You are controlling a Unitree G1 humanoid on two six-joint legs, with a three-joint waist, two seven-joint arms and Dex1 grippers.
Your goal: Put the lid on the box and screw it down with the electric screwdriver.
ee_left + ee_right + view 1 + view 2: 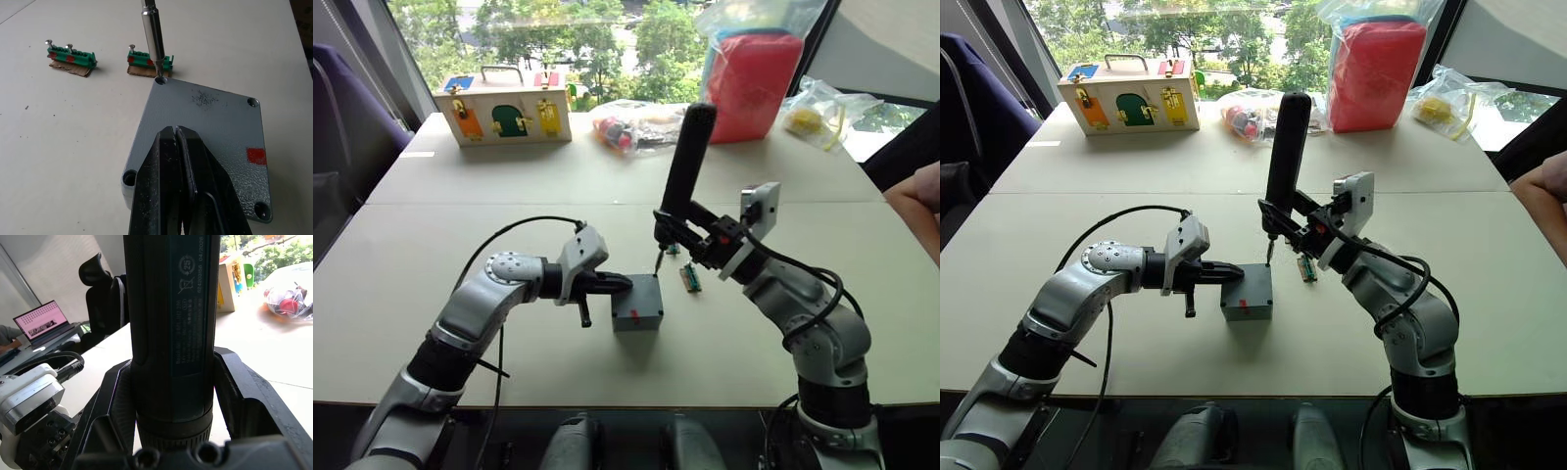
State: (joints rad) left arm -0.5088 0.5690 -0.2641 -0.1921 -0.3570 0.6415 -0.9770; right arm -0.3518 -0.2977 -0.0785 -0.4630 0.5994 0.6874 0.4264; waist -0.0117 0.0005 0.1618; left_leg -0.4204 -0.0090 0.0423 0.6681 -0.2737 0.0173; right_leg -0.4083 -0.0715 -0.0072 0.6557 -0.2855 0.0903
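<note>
Screwdriver (685,162) bit in lid (205,127) corner

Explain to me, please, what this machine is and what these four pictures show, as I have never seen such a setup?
It is a humanoid robot with two arms, each ending in a two-fingered hand. Two pictures come from cameras on its head, looking down over a table; the other two come from cameras on its wrists.

On the table sits a small grey box with its lid already on. The left hand, fingers shut, presses on the lid. The right hand grips a black screwdriver held upright, its bit set at a corner screw hole of the lid.

Beside the box lie two green connectors carrying screws. At the far edge stand a wooden box with coloured doors and several plastic bags. A person's arm shows at the right.
</note>
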